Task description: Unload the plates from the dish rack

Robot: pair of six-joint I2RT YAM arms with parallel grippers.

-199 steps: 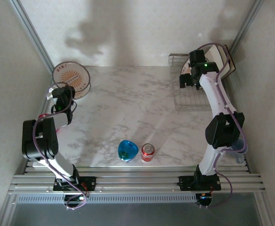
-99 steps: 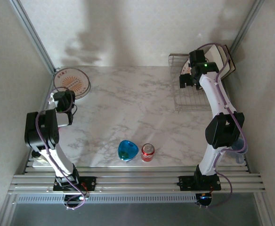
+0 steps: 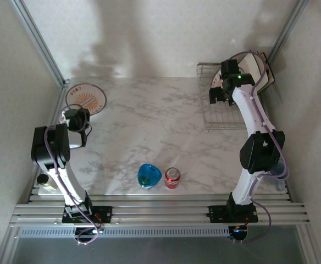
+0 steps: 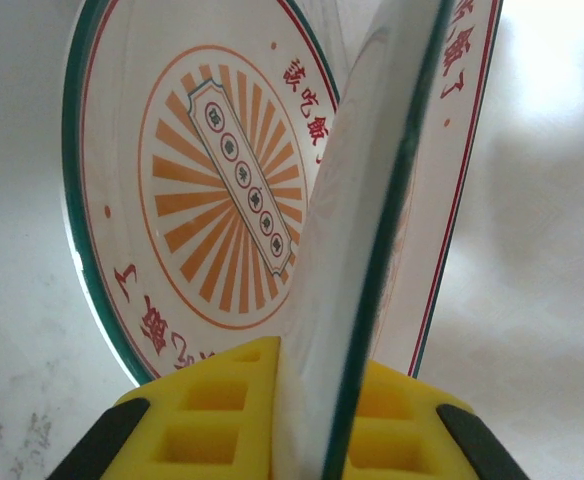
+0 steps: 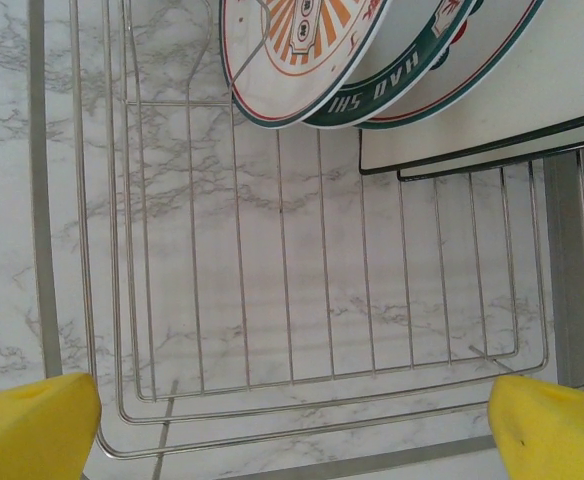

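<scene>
My left gripper point(image 4: 322, 400) is shut on the rim of a round white plate point(image 4: 372, 200) with a green edge, seen edge-on. That plate leans over a second round plate point(image 4: 202, 180) with an orange sunburst. From above, these plates point(image 3: 86, 98) sit at the table's far left, with the left gripper point(image 3: 78, 113) at their near rim. My right gripper point(image 5: 292, 430) hangs open above the dish rack point(image 5: 272, 300), holding nothing. Round plates point(image 5: 292, 50) and square cream plates point(image 5: 492, 110) stand at the rack's far end. The top view shows the right gripper point(image 3: 218, 94) over the rack point(image 3: 226, 118).
A glossy blue bowl point(image 3: 149, 175) and a red can point(image 3: 172, 177) stand near the front middle of the marble table. Side walls and slanted metal posts close in both sides. The rack sits in the far right corner.
The left arm has lowered its plate down onto the plate at the far left, and its elbow has moved slightly away from the left wall. The right arm has not moved.
</scene>
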